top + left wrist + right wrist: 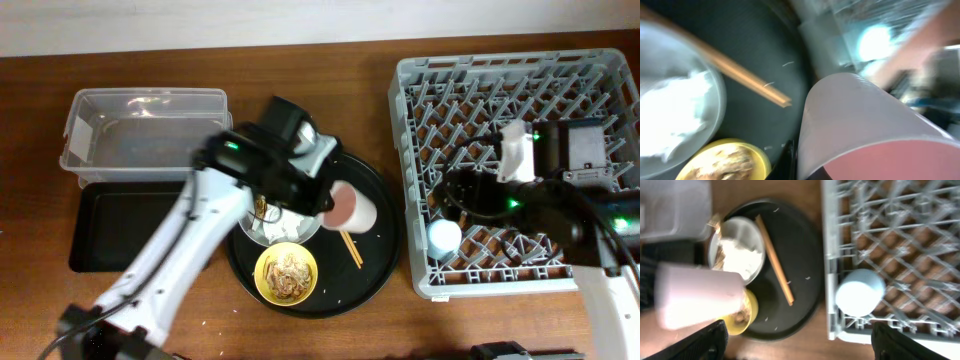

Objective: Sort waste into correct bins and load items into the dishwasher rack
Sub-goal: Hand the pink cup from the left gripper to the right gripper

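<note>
One small, smooth pink plastic cup (352,208) clenched sideways in the left pincer (335,203), over the glossy round black tray (385,262), just beside the thin wooden chopsticks (351,248) and near the crumpled white paper napkin (742,260). Spreads the right pincer (799,330) wide, empty, above the light-grey pegged lattice rack (415,90), near the small blue cup (444,237) seated in its corner.
</note>
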